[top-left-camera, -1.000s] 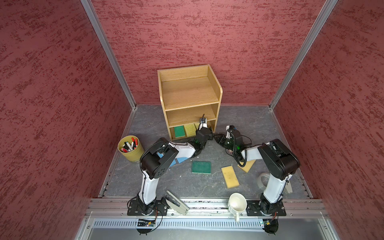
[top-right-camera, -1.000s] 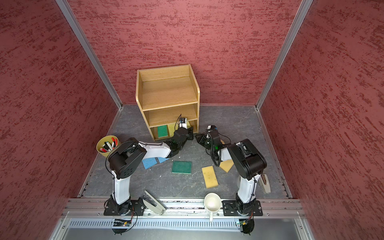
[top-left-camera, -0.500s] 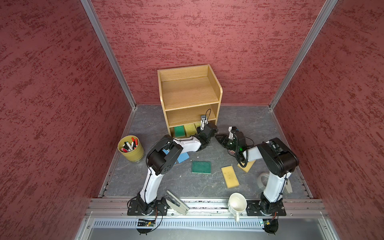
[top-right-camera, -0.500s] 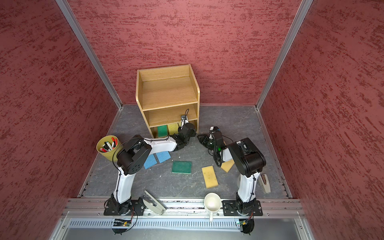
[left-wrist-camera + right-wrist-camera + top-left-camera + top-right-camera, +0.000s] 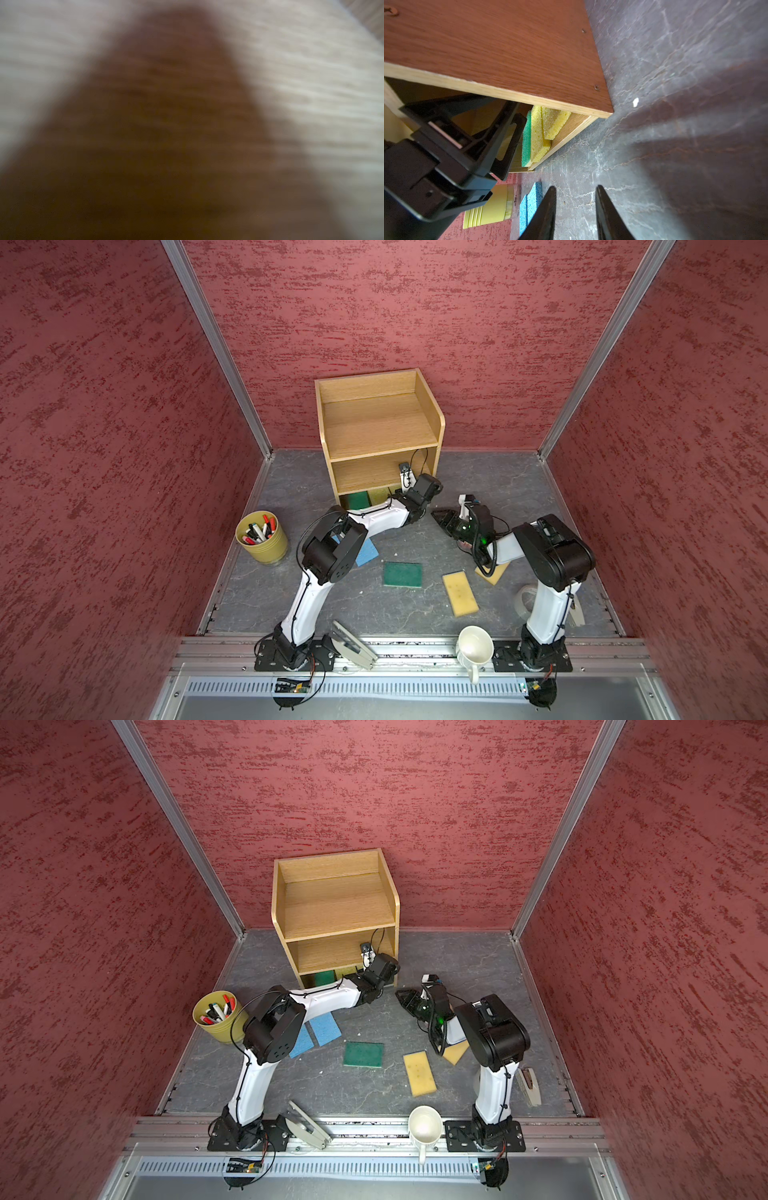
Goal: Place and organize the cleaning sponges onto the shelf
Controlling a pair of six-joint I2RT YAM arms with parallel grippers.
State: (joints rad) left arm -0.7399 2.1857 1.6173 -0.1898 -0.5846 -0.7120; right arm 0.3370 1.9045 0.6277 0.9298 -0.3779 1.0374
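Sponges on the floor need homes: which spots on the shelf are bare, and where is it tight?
The shelf's top tier is bare from side panel to side panel. The middle tier is bare too, though the left arm blocks one end. Crowded: the bottom tier, where a green sponge and yellow sponges sit beside the left pincer.

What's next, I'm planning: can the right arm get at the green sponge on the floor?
Probably yes: the green sponge lies flat and uncovered in the open, and the right gripper, open and empty, hangs close by.
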